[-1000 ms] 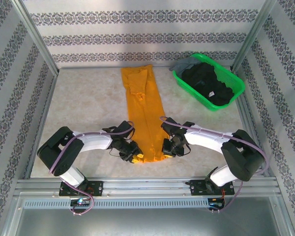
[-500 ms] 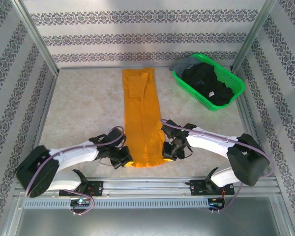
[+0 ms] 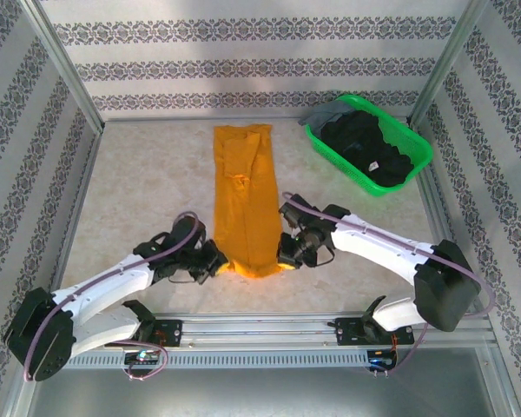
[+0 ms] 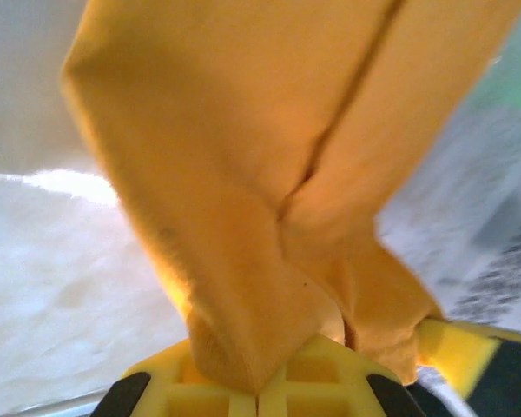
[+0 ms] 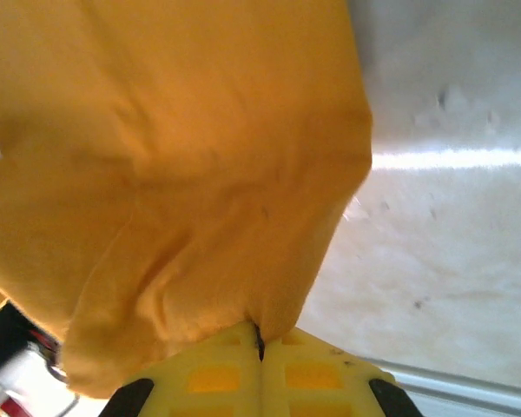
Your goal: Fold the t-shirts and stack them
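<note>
At the near hem of the orange t-shirt [image 3: 247, 200], my left fingers [image 4: 313, 372] and right fingers [image 5: 215, 372] each clench a corner, probably to fold it over.

The soft cloth t-shirt [image 3: 246, 195] is plain bright orange-yellow. The rectangular plastic basket [image 3: 332, 156] is green; the crumpled shirts [image 3: 369, 148] in it are black and dark grey. The table top [image 3: 148, 191] is mottled beige. The walls [image 3: 260, 61] carry grey floral bands on white.

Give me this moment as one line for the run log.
step: folding orange t-shirt | left gripper: shut on near hem | right gripper: shut on near hem | dark t-shirts: in green basket
</note>
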`<state>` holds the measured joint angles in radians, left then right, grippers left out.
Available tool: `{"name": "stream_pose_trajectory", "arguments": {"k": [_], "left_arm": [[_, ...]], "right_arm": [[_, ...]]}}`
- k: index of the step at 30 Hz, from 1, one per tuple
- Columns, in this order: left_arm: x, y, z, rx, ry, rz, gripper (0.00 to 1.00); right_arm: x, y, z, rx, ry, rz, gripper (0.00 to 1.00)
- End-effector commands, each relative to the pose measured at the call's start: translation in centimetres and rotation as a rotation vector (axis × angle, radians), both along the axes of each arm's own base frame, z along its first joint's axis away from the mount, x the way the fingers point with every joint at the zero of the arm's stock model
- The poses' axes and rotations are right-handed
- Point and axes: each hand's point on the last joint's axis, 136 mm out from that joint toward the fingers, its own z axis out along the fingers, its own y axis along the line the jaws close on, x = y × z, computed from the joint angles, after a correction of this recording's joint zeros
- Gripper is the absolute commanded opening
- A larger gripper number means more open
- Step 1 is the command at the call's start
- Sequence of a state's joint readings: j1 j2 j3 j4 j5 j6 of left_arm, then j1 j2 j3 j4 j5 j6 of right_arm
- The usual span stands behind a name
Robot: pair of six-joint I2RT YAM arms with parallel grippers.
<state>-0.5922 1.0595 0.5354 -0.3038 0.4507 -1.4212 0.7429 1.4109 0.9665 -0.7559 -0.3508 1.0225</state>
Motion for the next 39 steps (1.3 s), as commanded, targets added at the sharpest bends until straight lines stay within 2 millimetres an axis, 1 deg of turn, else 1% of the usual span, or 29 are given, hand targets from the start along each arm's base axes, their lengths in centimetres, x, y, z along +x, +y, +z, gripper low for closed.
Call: {"name": "stream_pose_trajectory", "arguments": {"k": [1, 3, 5, 6, 8, 12, 16, 17, 18, 19, 20, 21, 22, 24, 25, 27, 28, 29, 31, 32, 33, 34, 36, 39], "left_arm": [[4.6, 1.3, 2.7, -0.025, -0.102, 0.113, 0.00], [7.4, 1.4, 3.7, -0.050, -0.132, 0.135, 0.00], [10.0, 1.5, 4.3, -0.059, -0.161, 0.146, 0.00], [11.5, 1.6, 4.7, -0.060, -0.182, 0.150, 0.00], [13.9, 1.7, 4.9, -0.056, -0.198, 0.149, 0.00], [18.2, 2.6, 4.0, -0.040, -0.210, 0.164, 0.00], [21.8, 3.4, 2.6, -0.032, -0.212, 0.171, 0.00], [22.6, 3.4, 1.9, -0.030, -0.202, 0.167, 0.00], [23.3, 3.5, 1.2, -0.030, -0.191, 0.164, 0.08], [23.7, 3.5, 0.6, -0.028, -0.173, 0.159, 0.19], [24.1, 3.5, 0.0, -0.026, -0.158, 0.157, 0.34], [24.3, 3.5, -0.1, -0.026, -0.155, 0.156, 0.44], [24.4, 3.6, -0.1, -0.022, -0.160, 0.159, 0.53], [24.0, 4.0, 0.8, 0.001, -0.182, 0.151, 0.64], [23.4, 4.3, 1.1, 0.019, -0.184, 0.147, 0.66], [21.5, 5.0, 1.5, 0.049, -0.182, 0.147, 0.66], [20.2, 5.3, 1.3, 0.060, -0.168, 0.150, 0.65], [18.7, 5.5, 1.0, 0.068, -0.149, 0.154, 0.63], [15.7, 5.7, 0.0, 0.074, -0.097, 0.162, 0.59], [14.3, 5.7, -0.4, 0.067, -0.074, 0.171, 0.57], [12.9, 5.8, -1.2, 0.060, -0.043, 0.182, 0.56], [11.9, 5.7, -1.8, 0.049, -0.025, 0.192, 0.56], [10.9, 5.4, -2.6, 0.014, -0.007, 0.226, 0.56], [11.1, 4.5, -3.4, -0.034, -0.005, 0.242, 0.56]], "right_arm": [[4.0, -0.4, 1.8, -0.028, -0.082, -0.076, 0.00], [7.0, 0.0, 2.8, -0.034, -0.126, -0.084, 0.00], [9.7, 0.4, 3.6, -0.029, -0.155, -0.089, 0.00], [11.1, 0.6, 3.7, -0.028, -0.168, -0.092, 0.00], [13.6, 0.8, 4.0, -0.037, -0.194, -0.099, 0.00], [18.5, 1.2, 3.5, -0.033, -0.208, -0.119, 0.00], [22.1, 1.9, 1.6, -0.020, -0.180, -0.133, 0.00], [22.9, 2.0, 0.9, -0.019, -0.168, -0.135, 0.00], [23.6, 2.0, 0.4, -0.025, -0.157, -0.138, 0.00], [24.0, 1.9, -0.2, -0.028, -0.144, -0.139, 0.08], [24.5, 1.8, -0.6, -0.035, -0.134, -0.139, 0.28], [24.9, 1.5, -0.7, -0.045, -0.140, -0.137, 0.40], [25.3, 1.2, -0.4, -0.051, -0.154, -0.131, 0.46], [25.5, 0.2, 0.7, -0.074, -0.193, -0.122, 0.55], [25.5, -0.3, 1.4, -0.082, -0.212, -0.123, 0.57], [24.8, -1.3, 2.6, -0.087, -0.252, -0.122, 0.60], [24.3, -1.7, 3.0, -0.090, -0.262, -0.122, 0.60], [23.2, -2.1, 2.9, -0.092, -0.258, -0.118, 0.60], [21.0, -2.4, 2.1, -0.086, -0.236, -0.115, 0.59], [19.7, -2.4, 1.5, -0.076, -0.221, -0.116, 0.58], [18.4, -2.3, 0.7, -0.062, -0.204, -0.118, 0.58], [17.1, -2.3, -0.3, -0.058, -0.176, -0.122, 0.58], [15.1, -1.8, -1.6, -0.033, -0.143, -0.132, 0.58], [13.6, -0.6, -3.1, 0.011, -0.098, -0.147, 0.58]]}}
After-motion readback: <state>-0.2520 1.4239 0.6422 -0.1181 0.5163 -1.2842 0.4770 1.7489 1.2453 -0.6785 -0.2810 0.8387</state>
